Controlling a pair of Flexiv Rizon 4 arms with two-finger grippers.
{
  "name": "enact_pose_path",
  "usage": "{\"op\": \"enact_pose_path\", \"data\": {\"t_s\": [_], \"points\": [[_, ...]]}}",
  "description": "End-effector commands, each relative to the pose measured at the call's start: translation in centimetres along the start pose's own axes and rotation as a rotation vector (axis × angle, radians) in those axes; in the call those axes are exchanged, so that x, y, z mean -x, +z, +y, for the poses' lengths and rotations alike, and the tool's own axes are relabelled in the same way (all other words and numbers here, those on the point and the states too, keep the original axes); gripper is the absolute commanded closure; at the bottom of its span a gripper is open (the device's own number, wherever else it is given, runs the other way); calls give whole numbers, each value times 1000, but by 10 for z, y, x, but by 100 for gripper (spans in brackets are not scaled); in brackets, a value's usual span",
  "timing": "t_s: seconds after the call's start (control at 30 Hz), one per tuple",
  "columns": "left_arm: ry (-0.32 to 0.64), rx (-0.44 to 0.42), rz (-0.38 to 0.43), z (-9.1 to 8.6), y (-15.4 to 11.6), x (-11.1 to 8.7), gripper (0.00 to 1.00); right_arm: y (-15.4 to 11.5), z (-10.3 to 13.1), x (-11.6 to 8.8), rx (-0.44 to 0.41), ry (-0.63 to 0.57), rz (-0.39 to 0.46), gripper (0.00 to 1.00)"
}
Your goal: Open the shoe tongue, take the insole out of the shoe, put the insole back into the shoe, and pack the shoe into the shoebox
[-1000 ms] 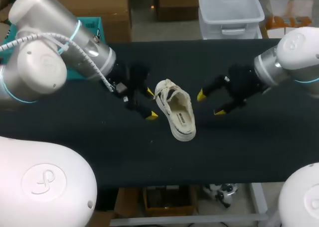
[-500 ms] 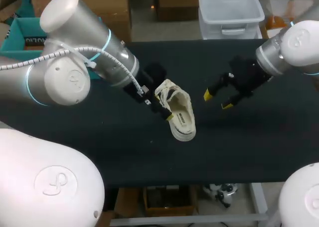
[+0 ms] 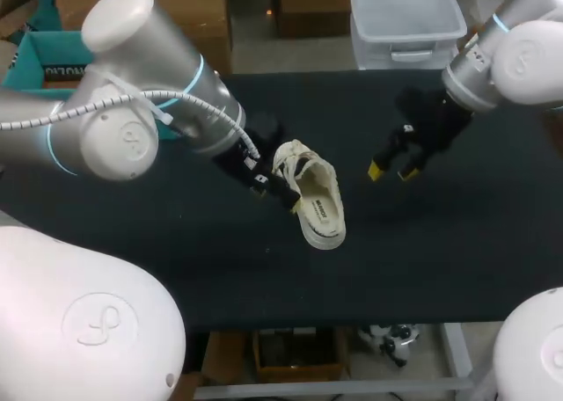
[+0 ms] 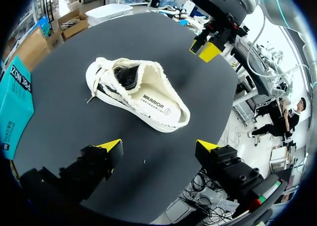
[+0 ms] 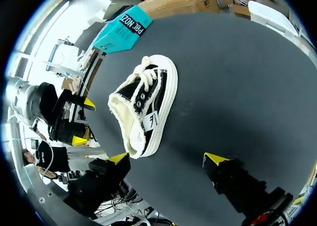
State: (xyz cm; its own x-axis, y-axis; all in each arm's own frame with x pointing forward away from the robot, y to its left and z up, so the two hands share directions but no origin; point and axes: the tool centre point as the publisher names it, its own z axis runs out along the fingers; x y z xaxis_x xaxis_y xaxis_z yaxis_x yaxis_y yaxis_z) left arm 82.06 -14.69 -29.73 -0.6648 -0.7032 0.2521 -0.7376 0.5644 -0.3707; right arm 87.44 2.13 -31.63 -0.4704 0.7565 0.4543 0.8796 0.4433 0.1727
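Observation:
A white-soled canvas shoe lies on its sole in the middle of the black table, its opening showing the white insole inside. My left gripper is open, low beside the shoe's left side; in the left wrist view the shoe lies just ahead of the open left gripper, apart from it. My right gripper is open and empty, hanging to the right of the shoe. In the right wrist view the shoe lies ahead of that gripper. The teal shoebox is at the far left.
The teal shoebox lies at the table's edge beside the shoe's toe end, also the teal shoebox beyond the shoe in the right wrist view. My other arm's gripper hangs past the shoe. Bare black table surrounds the shoe.
My left gripper has moved right, close against the shoe's left side. My right gripper has drawn back, up and to the right, away from the shoe. The shoe has not moved.

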Motion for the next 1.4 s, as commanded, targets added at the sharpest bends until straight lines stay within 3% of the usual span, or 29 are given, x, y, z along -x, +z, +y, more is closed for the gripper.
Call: {"op": "enact_pose_path", "data": {"t_s": [0.03,0.3,0.73,0.97,1.2,1.4], "points": [[-44,11,-39,-10,12,4,0,0,2,-4,-37,-43,-33,0],[-174,17,-67,-30,28,14,0,0,-7,-8,-149,-222,-124,0],[-174,17,-67,-30,28,14,0,0,-7,-8,-149,-222,-124,0],[-444,-12,-141,-40,50,-3,0,-1,-12,7,-187,-301,-213,0],[-554,-11,-228,-47,60,-6,0,-4,-11,16,-196,-483,-293,0],[-613,1,-260,-52,65,-1,0,-5,-10,22,-177,-551,-311,0]]}}
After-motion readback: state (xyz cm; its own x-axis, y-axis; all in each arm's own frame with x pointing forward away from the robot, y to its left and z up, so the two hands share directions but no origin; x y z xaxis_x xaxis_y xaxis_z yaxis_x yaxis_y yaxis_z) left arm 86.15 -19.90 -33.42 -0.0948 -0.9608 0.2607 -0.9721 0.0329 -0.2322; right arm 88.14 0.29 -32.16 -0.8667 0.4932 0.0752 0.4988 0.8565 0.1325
